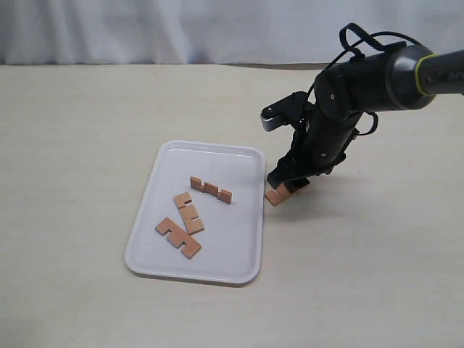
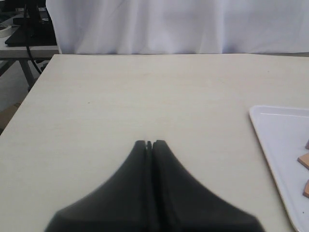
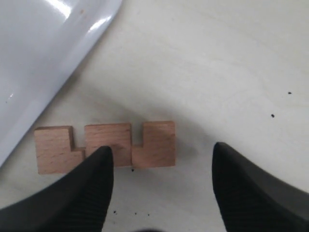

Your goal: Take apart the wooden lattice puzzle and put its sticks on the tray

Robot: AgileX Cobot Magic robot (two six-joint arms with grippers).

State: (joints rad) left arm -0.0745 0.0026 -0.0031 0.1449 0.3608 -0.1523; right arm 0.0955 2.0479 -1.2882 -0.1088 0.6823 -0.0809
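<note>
Stick (image 3: 108,137) beside tray (image 3: 58,63) — fingers (image 3: 82,198) seemingly apart.

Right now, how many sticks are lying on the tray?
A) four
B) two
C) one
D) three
D: three sticks lie on the tray. The fourth stick is on the table just off the tray's rim, under the right gripper, whose jaws are apart.
</note>
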